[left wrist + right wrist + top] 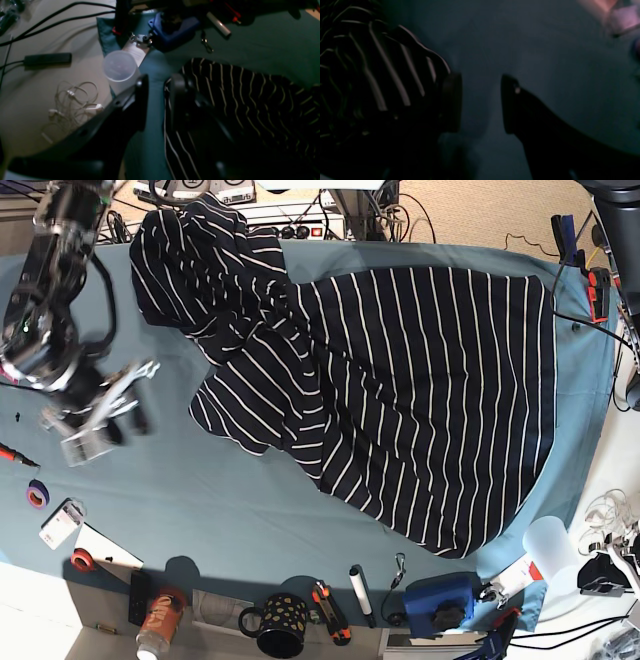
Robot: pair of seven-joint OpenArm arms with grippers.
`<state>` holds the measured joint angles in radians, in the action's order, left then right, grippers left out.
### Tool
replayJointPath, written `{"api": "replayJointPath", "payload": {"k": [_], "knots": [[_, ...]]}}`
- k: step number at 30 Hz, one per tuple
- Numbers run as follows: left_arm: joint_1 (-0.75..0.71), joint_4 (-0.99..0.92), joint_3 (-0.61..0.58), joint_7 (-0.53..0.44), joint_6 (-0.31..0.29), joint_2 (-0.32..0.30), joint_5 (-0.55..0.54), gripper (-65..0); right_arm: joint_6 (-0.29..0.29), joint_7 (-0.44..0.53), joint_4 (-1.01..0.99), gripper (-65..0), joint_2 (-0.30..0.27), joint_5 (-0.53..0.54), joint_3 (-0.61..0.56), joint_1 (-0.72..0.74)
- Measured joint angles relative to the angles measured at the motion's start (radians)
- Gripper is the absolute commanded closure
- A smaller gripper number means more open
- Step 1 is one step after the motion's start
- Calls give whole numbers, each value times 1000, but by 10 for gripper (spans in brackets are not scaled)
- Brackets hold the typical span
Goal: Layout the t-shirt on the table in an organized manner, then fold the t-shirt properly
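Observation:
The t-shirt (pixel 420 380) lies on the table (pixel 200 500), its body spread to the right and its upper part bunched at the back left. My right gripper (pixel 110 415) hovers left of the shirt, blurred. In the right wrist view the right gripper (pixel 480 82) is open over bare table (pixel 545 62), with striped t-shirt (pixel 370 75) folds beside one finger. In the left wrist view my left gripper (pixel 160 80) has its jaws apart over the table (pixel 262 42), one finger above the hem of the t-shirt (pixel 250 95), nothing gripped.
A translucent cup (pixel 120 66) stands at the table's corner by my left gripper, with earphone cables (pixel 72 105) on the white surface beyond. A blue tool (pixel 440 600), marker (pixel 360 592), mug (pixel 280 625) and can (pixel 160 630) line the front edge. Tape rolls (pixel 37 495) sit at the left.

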<state>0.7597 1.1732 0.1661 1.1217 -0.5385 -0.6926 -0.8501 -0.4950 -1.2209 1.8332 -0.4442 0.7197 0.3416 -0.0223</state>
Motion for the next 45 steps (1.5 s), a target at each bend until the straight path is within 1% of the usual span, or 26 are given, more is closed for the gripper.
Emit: {"api": "replayJointPath", "payload": {"k": [3, 6, 10, 13, 16, 17, 18, 20, 24, 25, 27, 29, 30, 36, 37, 38, 40, 42, 45], "knots": [[0, 0, 0, 0, 0, 3, -4, -146, -3, -47, -175, -256, 4, 105, 1, 27], [0, 0, 0, 0, 0, 2, -3, -146, -37, -93, -302, -256, 5, 199, 0, 59], [0, -1, 0, -1, 0, 3, -5, -146, -61, -110, -418, -256, 5, 295, 0, 75], [0, -1, 0, -1, 0, 2, -4, -146, -99, -133, -471, -256, 5, 373, 0, 75], [0, -1, 0, -17, 0, 3, 0, -146, -124, -152, -498, -256, 30, 453, 0, 75], [0, -1, 0, -24, 0, 3, 0, -146, -141, -155, -499, -256, 47, 476, 0, 75], [0, -1, 0, -24, 0, 3, -1, -146, -143, -155, -499, -256, 66, 486, 0, 75], [0, -1, 0, -23, 0, 2, -2, -146, -147, -154, -499, -256, 106, 485, 0, 75], [0, -1, 0, -23, 0, 3, 0, -146, -150, -120, -499, -256, 182, 484, 0, 75], [0, -1, 0, -23, 0, 3, 0, -146, -160, -110, -499, -256, 196, 477, 0, 76], [0, -1, 0, -23, 0, 2, 0, -146, -160, -100, -499, -256, 226, 433, 2, 80], [0, -1, 0, -23, 0, 2, 0, -146, -160, -74, -500, -256, 254, 426, 3, 84], [0, -1, 0, -23, 0, 3, 0, -146, -160, -56, -500, -256, 264, 420, 3, 85], [0, -1, 0, -23, 0, 2, 0, -146, -159, -51, -500, -255, 289, 401, 3, 129], [0, -1, 0, -23, 0, 2, 0, -146, -157, -51, -500, -239, 293, 378, 3, 142], [0, -1, 0, -23, 0, 3, 0, -146, -156, -56, -500, -205, 296, 359, 3, 157], [0, -1, 0, -23, 0, 2, 0, -146, -127, -62, -500, -105, 295, 332, -10, 183], [0, -1, 0, -23, 0, 2, 0, -146, -118, -62, -500, -5, 295, 298, -21, 201], [0, -1, 0, -23, -1, 3, 0, -146, -103, -66, -500, 0, 295, 237, -25, 217]]}}
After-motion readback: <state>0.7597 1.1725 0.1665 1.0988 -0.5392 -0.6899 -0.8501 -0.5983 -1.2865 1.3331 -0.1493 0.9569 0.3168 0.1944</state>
